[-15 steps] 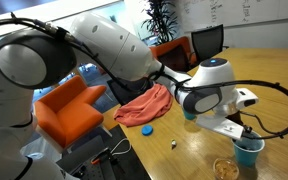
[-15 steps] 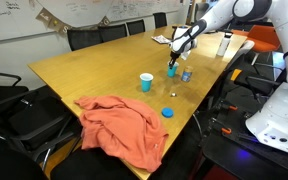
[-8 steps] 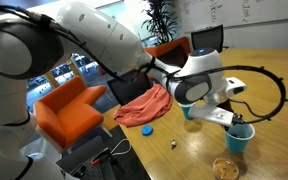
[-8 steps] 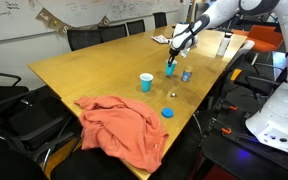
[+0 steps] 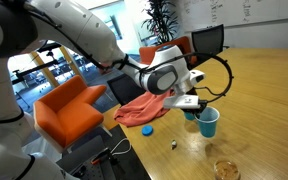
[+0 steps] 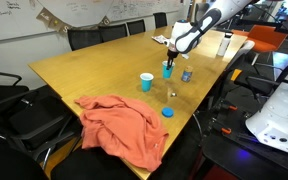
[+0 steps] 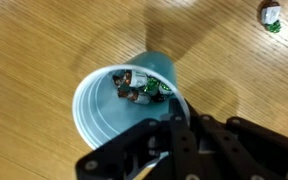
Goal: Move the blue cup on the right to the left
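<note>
1. In an exterior view I see the red cloth lying at the table's near edge, with a blue lid at its 3 o'clock.
2. The teal cup stands alone, at 8 o'clock from the blue cup.
3. In the wrist view my gripper pinches the blue cup's rim at 5 o'clock.
4. A small container stands near, at the blue cup's 4 o'clock.

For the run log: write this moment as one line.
gripper: shut on blue cup at rim | cup pose: upright | other cup: upright on table, apart | release: not yet
</note>
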Tool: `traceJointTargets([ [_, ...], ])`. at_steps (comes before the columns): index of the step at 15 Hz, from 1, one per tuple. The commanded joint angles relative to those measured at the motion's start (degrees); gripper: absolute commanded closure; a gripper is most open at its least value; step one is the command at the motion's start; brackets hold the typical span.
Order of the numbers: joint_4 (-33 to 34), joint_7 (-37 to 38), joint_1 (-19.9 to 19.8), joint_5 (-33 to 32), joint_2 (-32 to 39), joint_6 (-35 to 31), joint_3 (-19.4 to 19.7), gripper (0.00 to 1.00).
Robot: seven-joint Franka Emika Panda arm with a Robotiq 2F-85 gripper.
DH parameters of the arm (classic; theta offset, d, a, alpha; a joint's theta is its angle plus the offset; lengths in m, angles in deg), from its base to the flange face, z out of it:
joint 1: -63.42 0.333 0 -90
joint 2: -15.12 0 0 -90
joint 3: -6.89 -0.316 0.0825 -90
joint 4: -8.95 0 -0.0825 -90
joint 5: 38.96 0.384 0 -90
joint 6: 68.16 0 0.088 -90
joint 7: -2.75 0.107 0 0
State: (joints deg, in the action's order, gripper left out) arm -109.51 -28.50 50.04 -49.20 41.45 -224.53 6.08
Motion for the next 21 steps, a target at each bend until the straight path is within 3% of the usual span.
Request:
traceJointTargets([
  [1,-10.0,1.6,2.8,-3.9,-5.6,-6.2,1.6,0.99],
  [8,-17.8,1.7,2.2,-5.9,-4.5,-20.7,0.9,0.99],
  [12,-19.4,2.0,2.8,-7.1,-3.7,-22.6,1.1,0.99],
  [15,-19.1,2.7,4.2,-8.9,-3.1,-23.6,3.3,0.99],
  [16,-18.9,2.7,4.3,-9.3,-2.8,-23.7,3.6,0.93],
  [17,-18.9,2.8,4.5,-9.7,-2.7,-23.8,3.9,0.69],
  [19,-18.9,2.8,4.4,-10.0,-2.7,-23.8,4.0,0.66],
  [21,-19.6,2.5,3.5,-9.8,-3.5,-23.7,3.0,0.52],
])
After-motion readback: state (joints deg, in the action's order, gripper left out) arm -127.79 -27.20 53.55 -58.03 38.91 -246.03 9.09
